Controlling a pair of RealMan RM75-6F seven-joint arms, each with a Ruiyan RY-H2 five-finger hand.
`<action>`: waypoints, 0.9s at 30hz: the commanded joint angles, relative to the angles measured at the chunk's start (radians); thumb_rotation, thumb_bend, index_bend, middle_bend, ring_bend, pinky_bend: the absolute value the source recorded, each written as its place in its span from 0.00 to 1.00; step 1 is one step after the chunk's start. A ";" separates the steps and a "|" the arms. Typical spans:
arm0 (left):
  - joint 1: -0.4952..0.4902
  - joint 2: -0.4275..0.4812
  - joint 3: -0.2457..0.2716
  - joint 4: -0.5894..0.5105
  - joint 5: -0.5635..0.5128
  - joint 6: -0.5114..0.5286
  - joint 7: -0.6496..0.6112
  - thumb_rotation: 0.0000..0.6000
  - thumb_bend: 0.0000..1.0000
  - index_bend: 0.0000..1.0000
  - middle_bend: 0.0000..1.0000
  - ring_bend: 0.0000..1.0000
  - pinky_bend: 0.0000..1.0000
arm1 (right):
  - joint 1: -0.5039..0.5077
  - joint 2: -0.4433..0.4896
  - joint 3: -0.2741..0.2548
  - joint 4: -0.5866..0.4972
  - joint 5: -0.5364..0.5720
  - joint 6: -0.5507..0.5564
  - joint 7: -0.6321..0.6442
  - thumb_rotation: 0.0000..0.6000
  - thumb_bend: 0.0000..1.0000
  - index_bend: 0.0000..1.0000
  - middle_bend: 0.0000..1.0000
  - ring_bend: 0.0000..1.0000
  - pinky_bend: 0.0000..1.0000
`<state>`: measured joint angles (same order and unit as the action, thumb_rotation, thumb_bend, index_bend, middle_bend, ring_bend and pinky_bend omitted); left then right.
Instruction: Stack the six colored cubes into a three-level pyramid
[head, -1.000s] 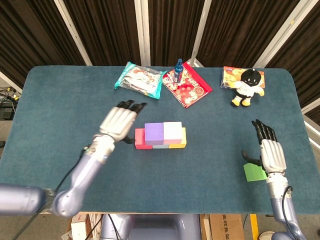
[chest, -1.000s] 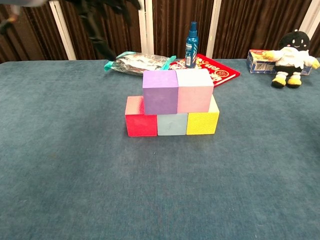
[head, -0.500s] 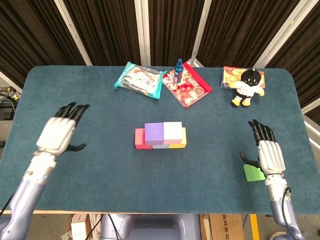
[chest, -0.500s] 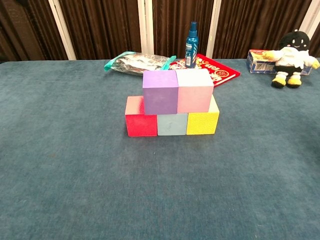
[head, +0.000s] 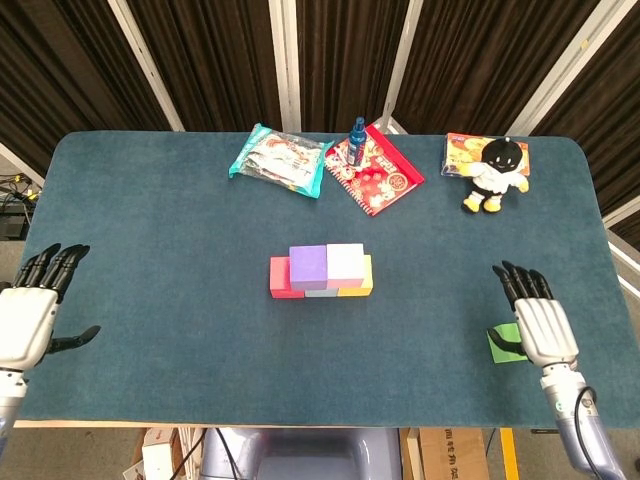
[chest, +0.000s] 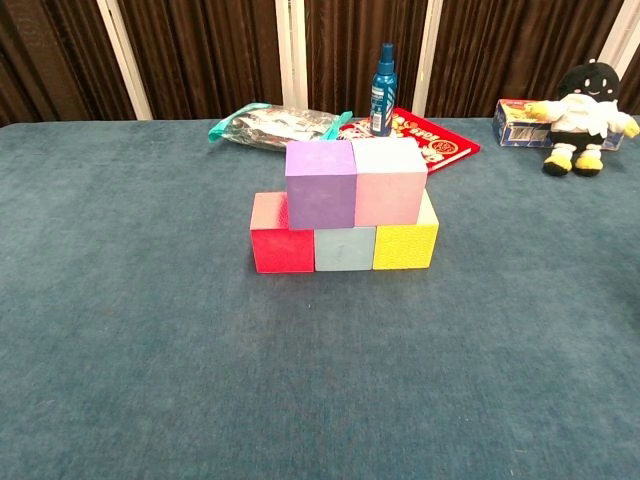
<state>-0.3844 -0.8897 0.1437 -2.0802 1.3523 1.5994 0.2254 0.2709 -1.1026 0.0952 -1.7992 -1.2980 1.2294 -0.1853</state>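
— Right robot hand: where is it?
— Palm down at the tabletop's right front, fingers straight and spread, holding nothing, over the green cube.
— And the left robot hand?
— At the left edge, fingers extended forward, empty.
— The stack?
— Mid-tabletop: red cube, light blue cube and yellow cube in a row, purple cube and pink cube on top.

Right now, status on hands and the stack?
Left hand open, far left. Right hand open, over green cube. Purple cube and pink cube on base row; top missing.
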 joint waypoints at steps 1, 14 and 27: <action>0.014 0.011 -0.010 0.001 0.017 -0.004 -0.016 1.00 0.13 0.00 0.07 0.04 0.10 | -0.003 0.018 -0.019 -0.018 -0.012 -0.012 -0.018 1.00 0.29 0.00 0.00 0.00 0.00; 0.055 0.021 -0.044 -0.017 0.066 -0.051 -0.035 1.00 0.13 0.00 0.07 0.04 0.10 | -0.001 0.003 -0.062 -0.041 0.019 -0.063 -0.079 1.00 0.29 0.00 0.00 0.00 0.00; 0.084 0.018 -0.090 -0.010 0.061 -0.090 -0.041 1.00 0.13 0.00 0.07 0.04 0.10 | 0.033 0.019 -0.085 -0.010 0.130 -0.154 -0.180 1.00 0.29 0.00 0.00 0.00 0.00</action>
<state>-0.3019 -0.8718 0.0552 -2.0901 1.4130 1.5104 0.1854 0.2959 -1.0882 0.0149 -1.8144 -1.1814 1.0889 -0.3503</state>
